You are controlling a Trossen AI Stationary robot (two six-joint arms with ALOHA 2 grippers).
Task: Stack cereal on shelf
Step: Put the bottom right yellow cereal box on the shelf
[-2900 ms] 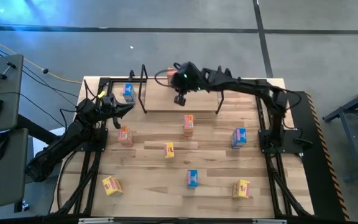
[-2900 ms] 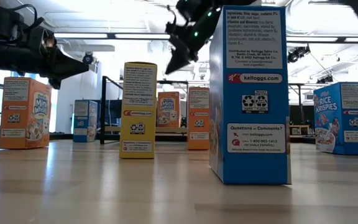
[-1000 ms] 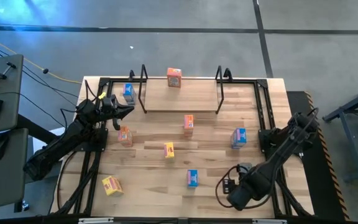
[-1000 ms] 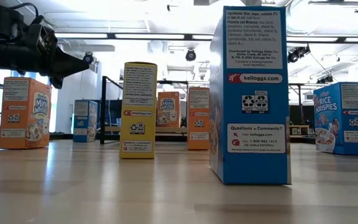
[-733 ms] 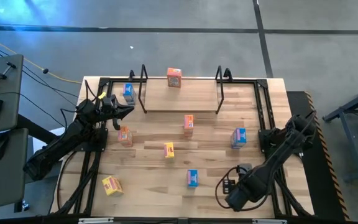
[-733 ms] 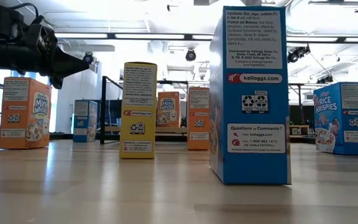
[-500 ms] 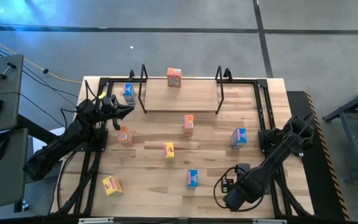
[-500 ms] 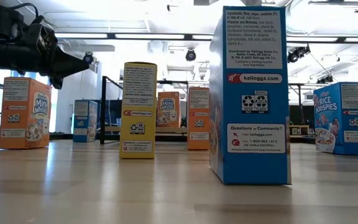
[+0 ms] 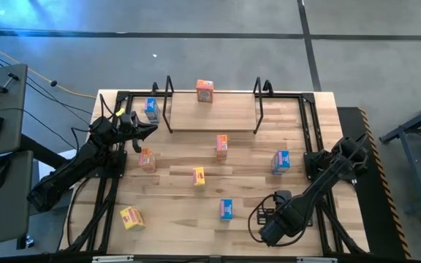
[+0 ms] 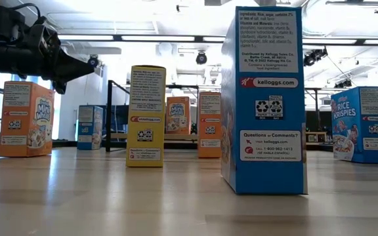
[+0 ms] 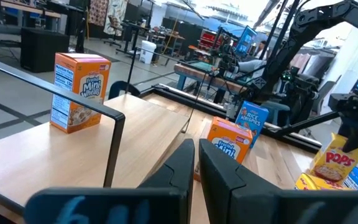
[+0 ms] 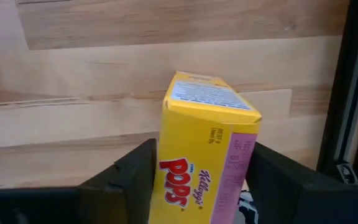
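Looking straight down, the overhead camera caught 1 orange cereal box (image 9: 205, 90) standing on the shelf (image 9: 212, 109) at the table's (image 9: 251, 157) far edge, with 7 more boxes scattered across the planks. The right gripper (image 9: 271, 217) hung low at the near right corner; the left gripper (image 9: 150, 126) waited near the shelf's left frame.

From table height, a tall blue box (image 10: 263, 99) and a yellow box (image 10: 146, 115) stood upright, the shelf behind them.

On the left wrist camera, the left fingers (image 11: 181, 166) were pressed together, holding nothing.

On the right wrist camera, a yellow Pops box (image 12: 207, 149) sat between the right gripper's parted fingers (image 12: 129, 174); whether they touched it could not be told.
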